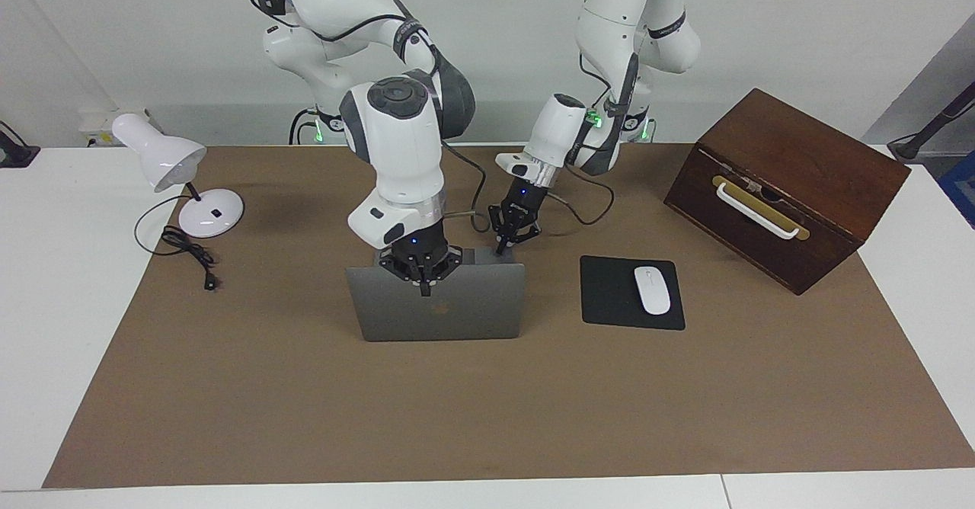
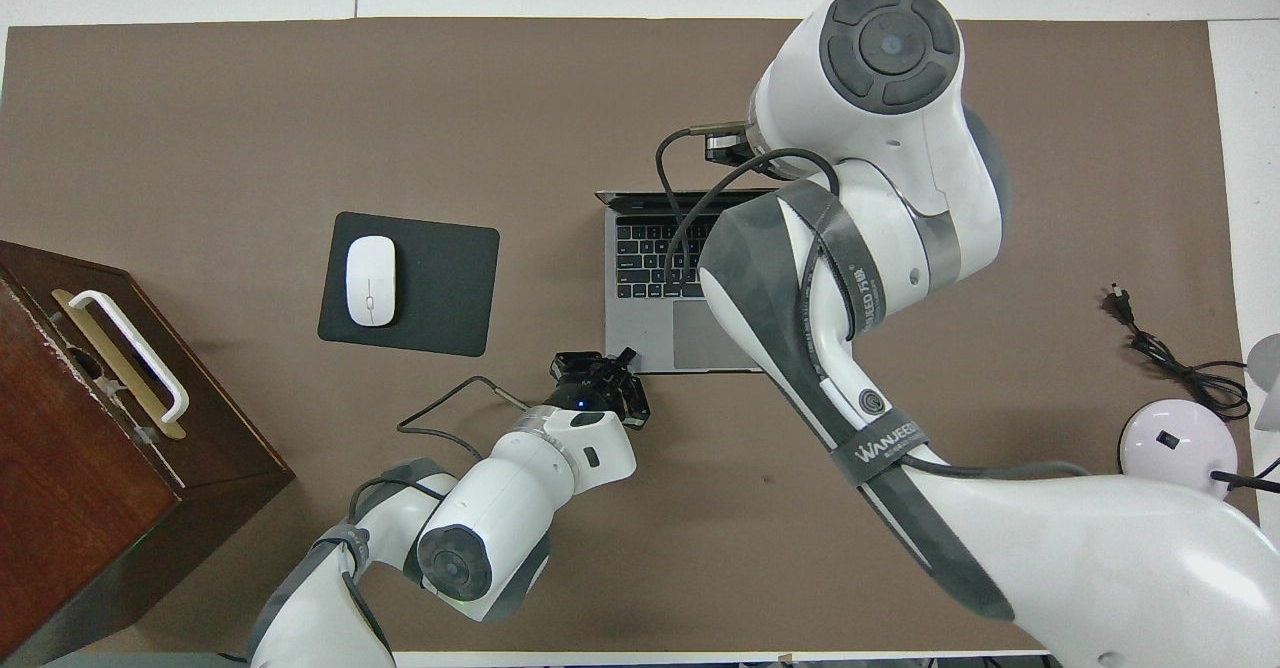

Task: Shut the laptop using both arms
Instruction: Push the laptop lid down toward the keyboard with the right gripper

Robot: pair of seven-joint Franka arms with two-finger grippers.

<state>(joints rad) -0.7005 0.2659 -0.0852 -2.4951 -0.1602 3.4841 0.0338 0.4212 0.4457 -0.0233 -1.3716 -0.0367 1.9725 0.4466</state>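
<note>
The silver-grey laptop [image 1: 457, 318] stands open in the middle of the brown mat, its lid upright with the apple logo facing away from the robots. Its keyboard [image 2: 650, 258] shows in the overhead view. My right gripper [image 1: 424, 286] points down at the middle of the lid's top edge, fingers together, touching or just above it. In the overhead view my right arm [image 2: 880, 148] hides it. My left gripper [image 1: 503, 248] hangs low by the laptop base's corner nearest the robots, toward the left arm's end. It also shows in the overhead view [image 2: 622, 378].
A black mouse pad [image 1: 602, 299] with a white mouse [image 1: 652, 289] lies beside the laptop toward the left arm's end. A brown wooden box [image 1: 792, 166] with a white handle stands past it. A white desk lamp [image 1: 164, 158] and its cable [image 1: 187, 250] sit at the right arm's end.
</note>
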